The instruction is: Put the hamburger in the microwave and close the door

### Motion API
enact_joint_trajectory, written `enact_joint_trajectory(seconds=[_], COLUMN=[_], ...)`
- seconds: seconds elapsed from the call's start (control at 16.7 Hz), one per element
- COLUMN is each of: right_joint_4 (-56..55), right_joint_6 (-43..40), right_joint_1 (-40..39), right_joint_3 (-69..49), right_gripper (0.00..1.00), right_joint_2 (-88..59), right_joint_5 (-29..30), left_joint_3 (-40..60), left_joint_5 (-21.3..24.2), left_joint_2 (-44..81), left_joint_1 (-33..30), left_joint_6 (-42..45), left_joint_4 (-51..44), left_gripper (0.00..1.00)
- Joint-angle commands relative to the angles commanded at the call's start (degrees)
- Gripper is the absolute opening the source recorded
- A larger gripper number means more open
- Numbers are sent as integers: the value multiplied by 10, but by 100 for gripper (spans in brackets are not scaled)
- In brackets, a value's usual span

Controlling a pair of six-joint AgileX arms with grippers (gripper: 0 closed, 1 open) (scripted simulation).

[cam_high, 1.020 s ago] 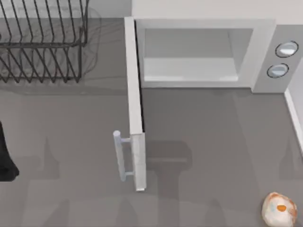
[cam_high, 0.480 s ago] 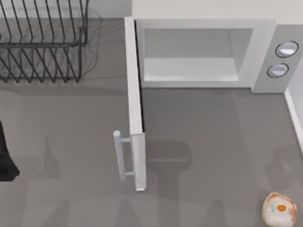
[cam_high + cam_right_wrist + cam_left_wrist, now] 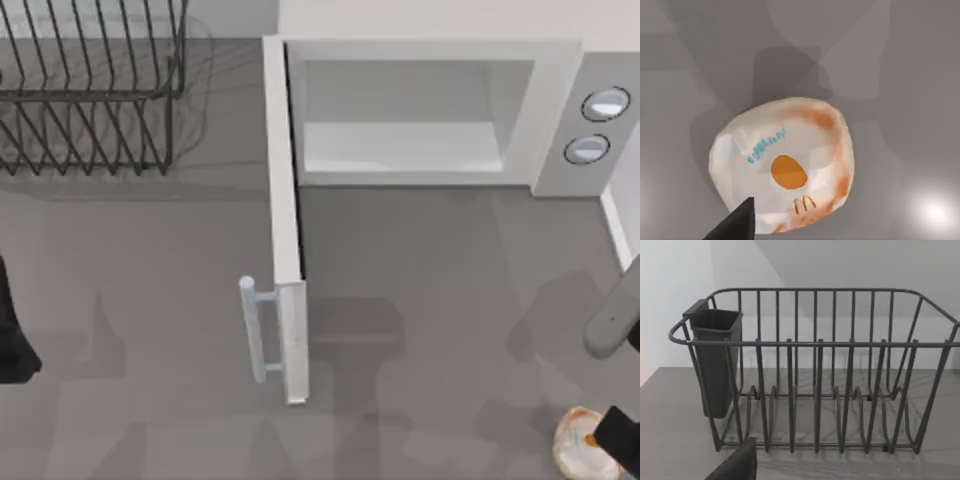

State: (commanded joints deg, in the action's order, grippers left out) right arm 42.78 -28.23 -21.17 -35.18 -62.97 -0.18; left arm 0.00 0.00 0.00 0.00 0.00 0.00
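— Cream-white and tan, with an orange patch: the hamburger (image 3: 578,442) lies on the grey table (image 3: 440,300) at its near right corner, well apart from the microwave (image 3: 420,100). In the right wrist view the hamburger (image 3: 785,165) sits directly below the camera, wrapper up, with blue lettering and a small golden mark beside the orange spot.

— And the right arm?

— The right arm (image 3: 612,320) reaches in from the table's right edge, and the dark right gripper (image 3: 620,440) hangs over the hamburger's right side. One dark fingertip (image 3: 735,222) shows in the right wrist view, in front of the bun; whether the fingers are apart or together cannot be told.

— The microwave?

— It stands at the far edge, right of centre, two round dials (image 3: 597,125) on its right panel, cavity bare. The door (image 3: 285,220) stands wide open, swung out toward the near edge, hinged at the cavity's left; its pale bar handle (image 3: 252,328) faces the table's left.

— The left side?

— A black wire rack (image 3: 90,90) occupies the far left corner. The left arm (image 3: 12,330) is parked at the left edge. Its wrist view faces the rack (image 3: 815,390), a dark cup (image 3: 715,360) hung on one end, with one dark fingertip (image 3: 737,465) in frame; that gripper's state cannot be told either.
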Motion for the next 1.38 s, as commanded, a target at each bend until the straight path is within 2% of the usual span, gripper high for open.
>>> enact_joint_trajectory(seconds=[0.36, 0.78, 0.96, 1.38], right_joint_4=[116, 124, 84, -86], right_joint_6=[-84, -91, -92, -89], right_joint_1=[-62, -66, -68, -70], right_joint_3=[-106, -114, -93, -12], right_gripper=[100, 100, 100, 100], right_joint_2=[-167, -183, -205, -290], right_joint_5=[2, 3, 3, 3], left_joint_3=[0, 0, 0, 0], left_joint_5=[0, 0, 0, 0], left_joint_2=[0, 0, 0, 0], left_joint_1=[0, 0, 0, 0], left_joint_6=[0, 0, 0, 0], left_joint_4=[0, 0, 0, 0], left_gripper=[100, 100, 100, 100])
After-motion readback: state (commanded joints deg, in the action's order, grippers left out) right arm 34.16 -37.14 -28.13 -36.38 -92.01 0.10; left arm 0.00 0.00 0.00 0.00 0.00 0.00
